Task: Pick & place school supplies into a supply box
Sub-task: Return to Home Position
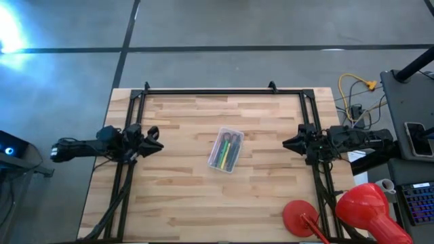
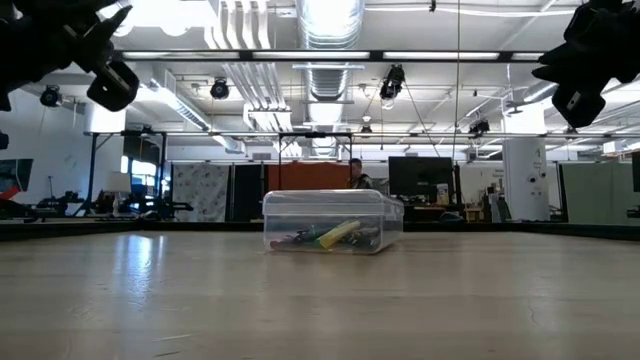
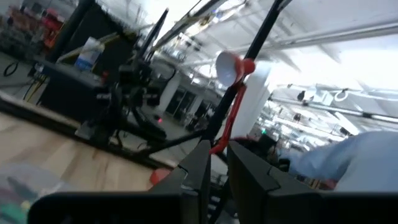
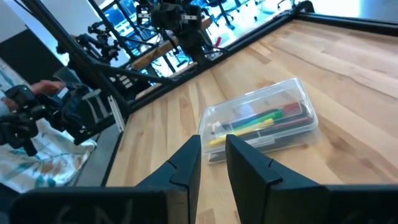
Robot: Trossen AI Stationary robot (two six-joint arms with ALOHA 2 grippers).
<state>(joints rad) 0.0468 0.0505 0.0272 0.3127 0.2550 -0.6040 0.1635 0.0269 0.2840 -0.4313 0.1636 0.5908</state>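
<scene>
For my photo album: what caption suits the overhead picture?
Clear supply box holding pens sits mid-table between two idle robot arms at the wooden table's sides.
</scene>
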